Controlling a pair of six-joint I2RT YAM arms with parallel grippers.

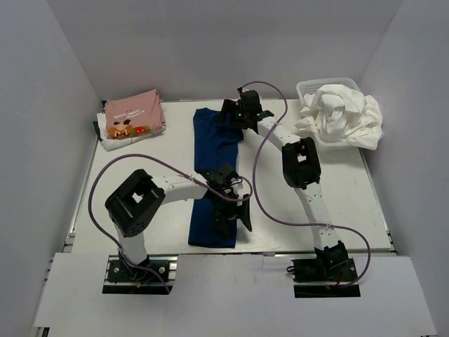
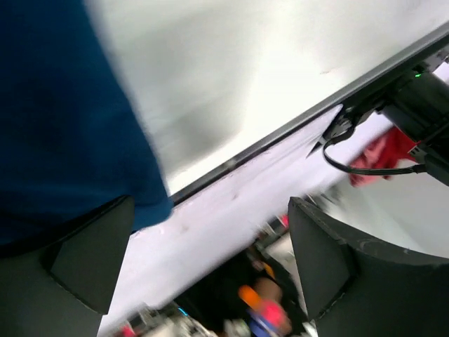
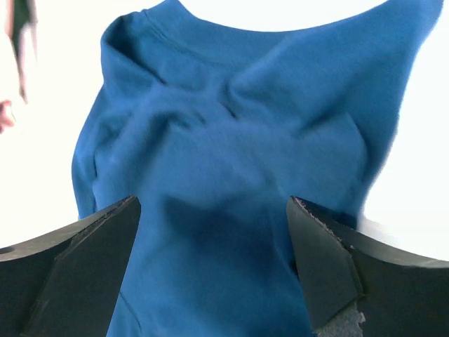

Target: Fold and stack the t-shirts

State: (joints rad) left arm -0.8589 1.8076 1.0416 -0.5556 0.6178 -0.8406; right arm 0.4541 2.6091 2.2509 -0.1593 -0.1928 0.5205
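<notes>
Pink t-shirt (image 1: 132,116) sits folded, way off the left gripper's (image 1: 235,209) left, its print too small to read. That gripper's spread wide and empty at the navy t-shirt's (image 1: 210,140) near corner. The right gripper (image 1: 238,114) is spread over the shirt's far end. Pinch one layer only and the fold probably slips apart.

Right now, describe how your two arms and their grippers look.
The left arm and right arm are white tubular links joined by boxy black joint housings. A purple cable loops along each. The left gripper and right gripper are black, with wedge-shaped matte fingers.
</notes>
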